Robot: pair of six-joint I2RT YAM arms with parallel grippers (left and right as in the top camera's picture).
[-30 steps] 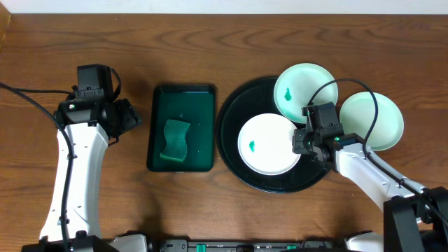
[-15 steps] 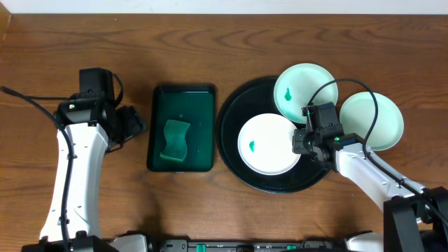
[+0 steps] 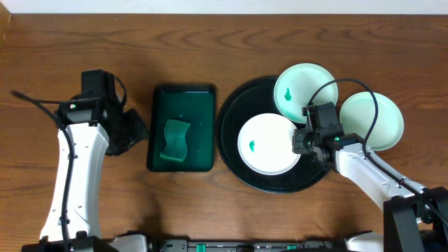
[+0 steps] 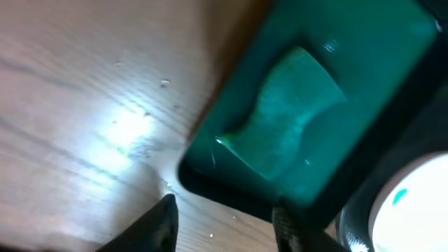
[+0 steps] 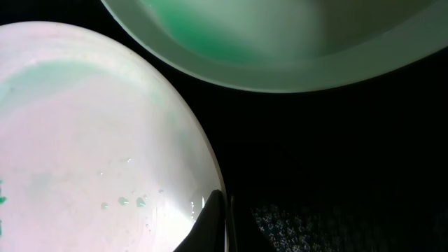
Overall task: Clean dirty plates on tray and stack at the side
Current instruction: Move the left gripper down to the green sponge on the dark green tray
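Observation:
The black tray (image 3: 229, 126) holds a white plate (image 3: 266, 143) with a green smear left of its centre. My right gripper (image 3: 298, 145) is shut on that plate's right rim. In the right wrist view the fingertips (image 5: 218, 213) pinch the edge of the plate (image 5: 91, 140). A second, pale aqua plate (image 3: 304, 89) leans on the tray's far rim, seen also as the plate (image 5: 280, 42). A third plate (image 3: 372, 120) lies at the tray's right edge. My left gripper (image 3: 133, 129) hovers open just left of the green tray, its jaws (image 4: 224, 227) holding nothing.
A dark green rectangular tray (image 3: 183, 105) lies left of the black tray with a green sponge (image 3: 175, 140) in its near half. The left wrist view shows the sponge (image 4: 287, 115) just ahead of the fingers. Bare wooden table surrounds both trays.
My left gripper has moved right and slightly nearer, up to the green tray's left edge. The right gripper and the plates have not moved.

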